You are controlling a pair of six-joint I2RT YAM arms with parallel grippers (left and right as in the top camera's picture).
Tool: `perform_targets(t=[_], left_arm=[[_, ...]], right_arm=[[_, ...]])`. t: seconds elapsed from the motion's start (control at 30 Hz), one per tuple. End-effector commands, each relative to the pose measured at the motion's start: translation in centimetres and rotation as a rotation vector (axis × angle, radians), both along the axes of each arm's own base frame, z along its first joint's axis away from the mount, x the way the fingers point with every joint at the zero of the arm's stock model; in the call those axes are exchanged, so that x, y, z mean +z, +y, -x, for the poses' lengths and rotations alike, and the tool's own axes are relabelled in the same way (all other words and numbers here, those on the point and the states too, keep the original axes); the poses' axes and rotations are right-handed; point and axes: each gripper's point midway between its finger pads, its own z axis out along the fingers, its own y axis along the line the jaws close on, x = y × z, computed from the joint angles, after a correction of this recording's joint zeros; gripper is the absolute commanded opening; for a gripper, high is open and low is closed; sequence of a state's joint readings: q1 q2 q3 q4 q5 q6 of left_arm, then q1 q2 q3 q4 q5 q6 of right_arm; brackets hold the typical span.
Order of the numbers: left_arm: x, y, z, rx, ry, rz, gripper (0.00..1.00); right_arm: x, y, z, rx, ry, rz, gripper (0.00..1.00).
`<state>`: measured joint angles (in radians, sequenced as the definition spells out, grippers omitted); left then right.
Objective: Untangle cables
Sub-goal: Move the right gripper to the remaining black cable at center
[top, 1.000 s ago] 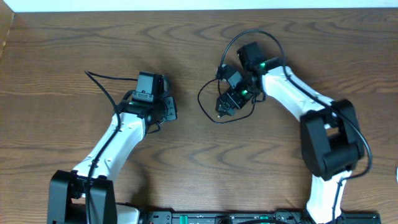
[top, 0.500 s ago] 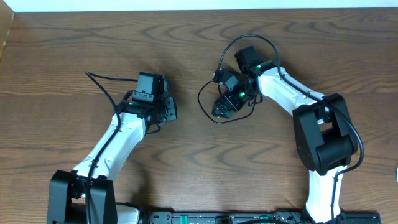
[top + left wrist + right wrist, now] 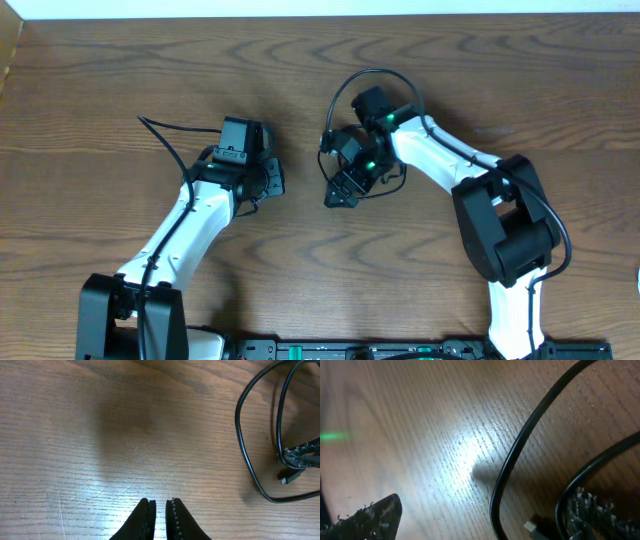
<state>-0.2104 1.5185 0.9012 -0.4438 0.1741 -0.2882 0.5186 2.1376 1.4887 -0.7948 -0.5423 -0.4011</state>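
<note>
Only a thin black cable shows. It curves across the wood in the left wrist view [image 3: 241,435] and ends in a small plug [image 3: 290,477]. In the right wrist view the cable [image 3: 520,450] runs between the spread fingers of my right gripper [image 3: 486,494], its plug [image 3: 535,531] at the bottom edge. That gripper is open and hangs low over the cable, gripping nothing. Overhead, the right gripper [image 3: 338,193] covers most of the cable [image 3: 324,148]. My left gripper [image 3: 272,178] is shut and empty, left of the cable and apart from it [image 3: 160,502].
The brown wooden table [image 3: 120,80] fills the view. Thicker black wires loop over the right arm [image 3: 365,73] and trail from the left arm [image 3: 160,128]. The right gripper's toothed fingers [image 3: 302,456] show at the right edge of the left wrist view.
My right gripper has slid left over the black cable, covering more of its loop. The left arm has stayed where it was, jaws shut.
</note>
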Motion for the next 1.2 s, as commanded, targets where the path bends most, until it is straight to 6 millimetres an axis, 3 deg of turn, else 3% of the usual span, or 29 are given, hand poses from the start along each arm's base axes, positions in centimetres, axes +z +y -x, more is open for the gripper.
perform_targets(t=[0.0, 0.23, 0.4, 0.53, 0.67, 0.77, 0.97, 1.17], left_arm=[[0.6, 0.1, -0.1, 0.005, -0.02, 0.002, 0.14], [2.1, 0.2, -0.4, 0.001, -0.068, 0.002, 0.13], [3.7, 0.6, -0.3, 0.013, -0.115, -0.01, 0.14], [4.8, 0.7, 0.1, 0.013, -0.134, -0.004, 0.14], [5.0, 0.8, 0.9, 0.011, -0.117, -0.004, 0.14], [4.8, 0.9, 1.5, 0.011, -0.094, -0.009, 0.14], [5.0, 0.9, 1.4, 0.011, -0.101, -0.008, 0.14], [5.0, 0.9, 1.4, 0.011, -0.104, -0.007, 0.14]], right_arm=[[-4.7, -2.7, 1.7, 0.001, 0.032, 0.224, 0.99], [-5.8, -2.7, 3.1, 0.048, 0.065, 0.254, 0.99], [-7.8, -3.5, 3.4, 0.024, 0.097, 0.308, 0.99], [-9.7, -4.0, 4.0, 0.014, 0.134, 0.343, 0.82], [-11.6, -4.7, 4.1, -0.014, 0.152, 0.386, 0.78], [-12.7, -5.1, 4.1, -0.027, 0.151, 0.419, 0.81], [-14.0, -7.6, 3.7, -0.063, 0.116, 0.562, 0.82], [-13.9, -10.3, 3.1, -0.071, 0.051, 0.723, 0.8]])
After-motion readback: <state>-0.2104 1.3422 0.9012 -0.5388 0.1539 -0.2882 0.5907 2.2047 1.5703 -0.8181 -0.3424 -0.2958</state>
